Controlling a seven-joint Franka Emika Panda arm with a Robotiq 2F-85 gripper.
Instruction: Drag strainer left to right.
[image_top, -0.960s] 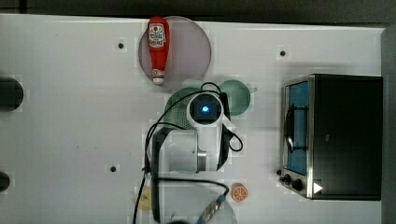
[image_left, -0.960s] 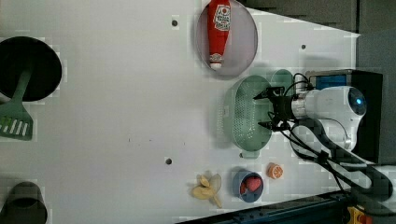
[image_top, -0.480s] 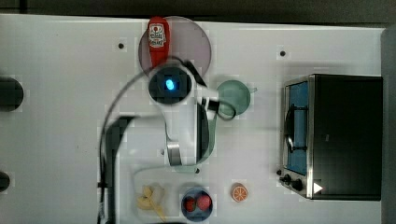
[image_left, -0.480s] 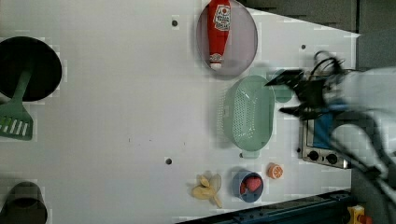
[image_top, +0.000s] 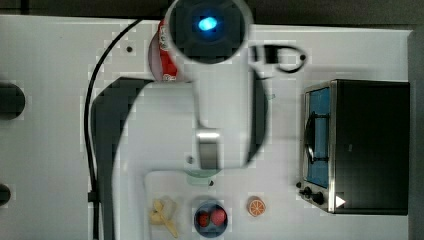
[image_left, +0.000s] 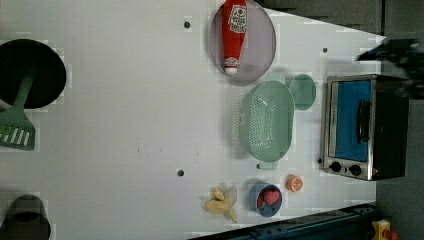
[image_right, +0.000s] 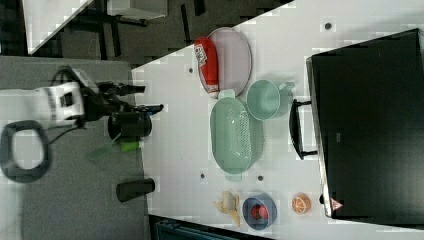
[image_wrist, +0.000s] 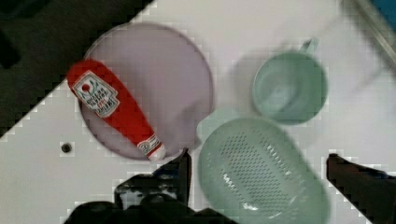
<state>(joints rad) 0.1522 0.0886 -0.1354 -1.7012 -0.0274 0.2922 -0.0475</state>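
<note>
The jaws stand wide apart, holding nothing, at the left of the right view, the gripper (image_right: 142, 99) well clear of the strainer (image_right: 236, 135). In the left view the strainer (image_left: 266, 121) lies right of centre on the white worktop (image_left: 125, 125), just below the plate (image_left: 261, 47) bearing a ketchup bottle (image_left: 234, 32). A green cup (image_left: 303, 91) sits just beside its upper right end, with the toaster oven (image_left: 365, 127) further right.

surface: white table (image_left: 125, 125) | on it: strainer (image_left: 266, 120), cup (image_left: 303, 91), plate (image_left: 255, 45), toaster oven (image_left: 364, 127), bowl (image_left: 265, 200), banana (image_left: 221, 201)
</note>
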